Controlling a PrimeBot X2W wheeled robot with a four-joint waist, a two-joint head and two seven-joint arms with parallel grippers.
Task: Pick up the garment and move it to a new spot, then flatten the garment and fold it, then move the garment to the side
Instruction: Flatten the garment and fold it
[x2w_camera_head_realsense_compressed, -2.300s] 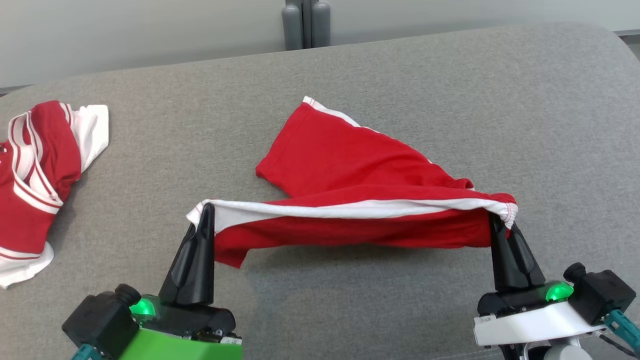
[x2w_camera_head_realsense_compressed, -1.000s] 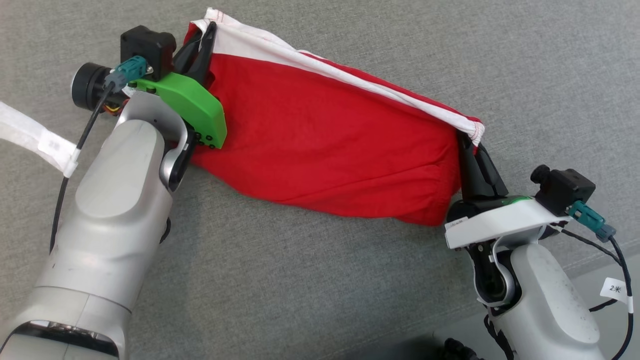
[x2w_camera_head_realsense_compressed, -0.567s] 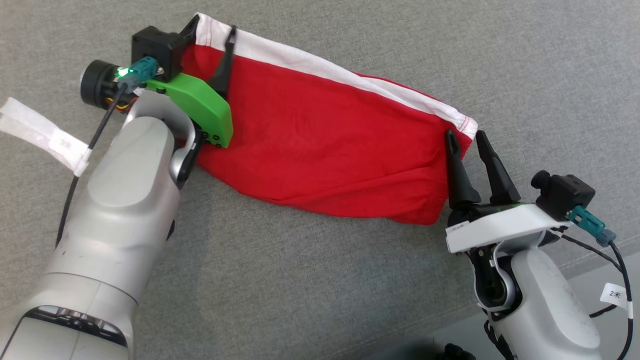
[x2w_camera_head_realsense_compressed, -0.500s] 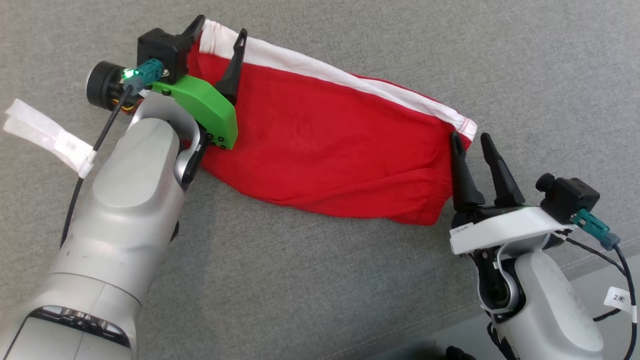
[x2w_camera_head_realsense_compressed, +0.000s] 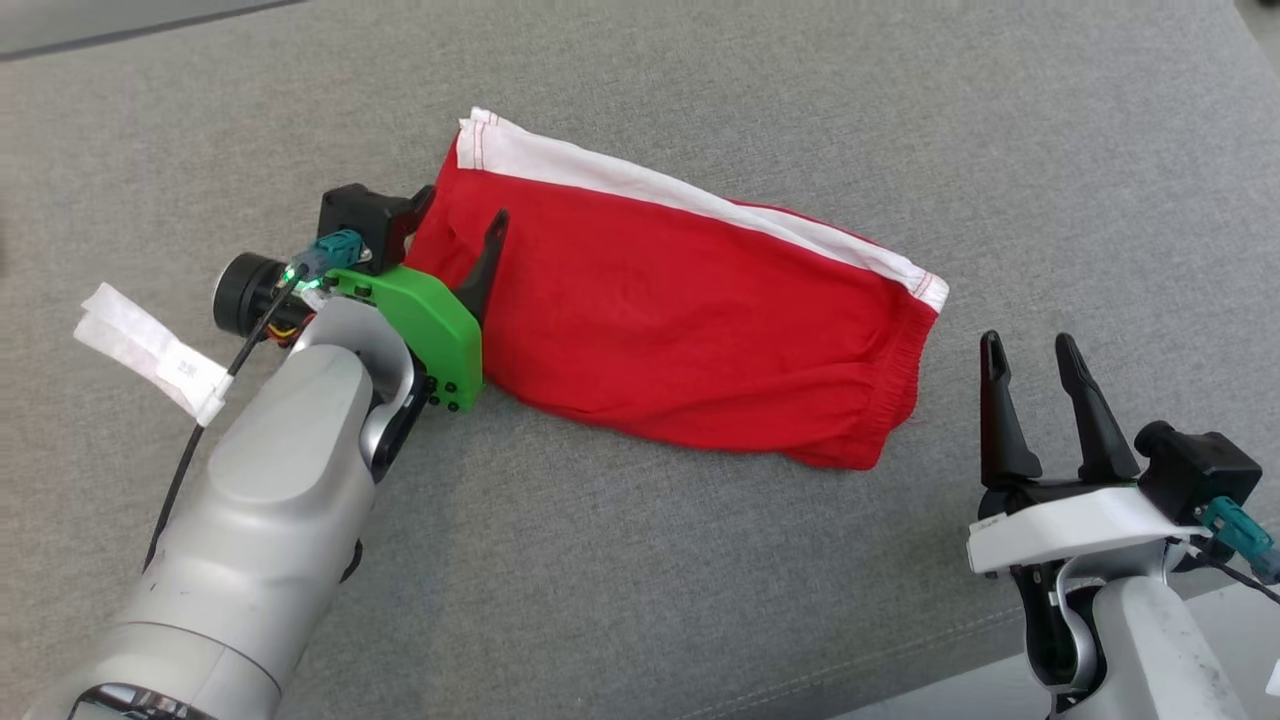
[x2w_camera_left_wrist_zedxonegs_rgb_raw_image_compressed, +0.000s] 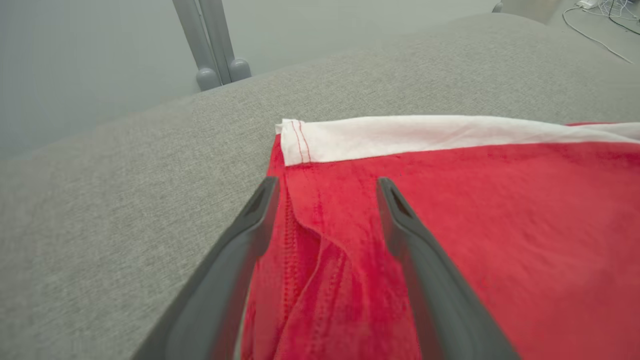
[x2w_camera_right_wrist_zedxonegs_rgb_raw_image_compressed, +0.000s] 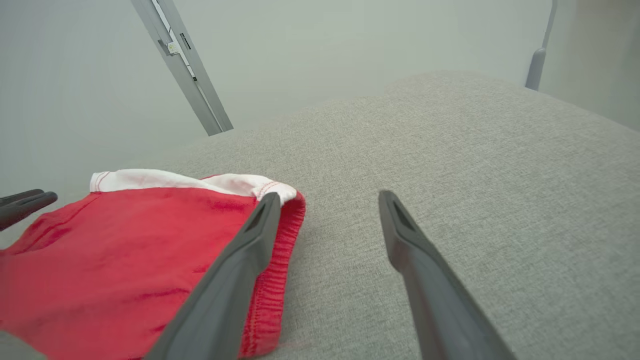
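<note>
- The garment (x2w_camera_head_realsense_compressed: 680, 320), red shorts with a white band (x2w_camera_head_realsense_compressed: 700, 200) along the far edge, lies spread flat on the grey fabric-covered desk (x2w_camera_head_realsense_compressed: 640, 580). It sits mid-desk, running from far left to near right.
- The left gripper (x2w_camera_head_realsense_compressed: 463, 205) is at the garment's left end. Its fingers are spread wide and grasp nothing.
- From the head, one left finger shows over the red cloth and the other is partly hidden behind the wrist's camera block.
- The left wrist view shows both. The spread fingers straddle the folded left hem, just near of the white corner. Whether they touch the cloth cannot be told.
- The right gripper (x2w_camera_head_realsense_compressed: 1028, 345) is also released and empty. It is just right of the gathered waistband (x2w_camera_head_realsense_compressed: 905, 370) and apart from it.
- The right wrist view puts the waistband beside its left finger, with bare desk between the fingers. The left arm's dark fingertips show at that view's left edge.
- A white paper tag (x2w_camera_head_realsense_compressed: 150, 350) hangs on the left arm's cable, seen from the head.
- Grey upright posts (x2w_camera_left_wrist_zedxonegs_rgb_raw_image_compressed: 215, 50) stand beyond the desk's far edge in the left wrist view.
</note>
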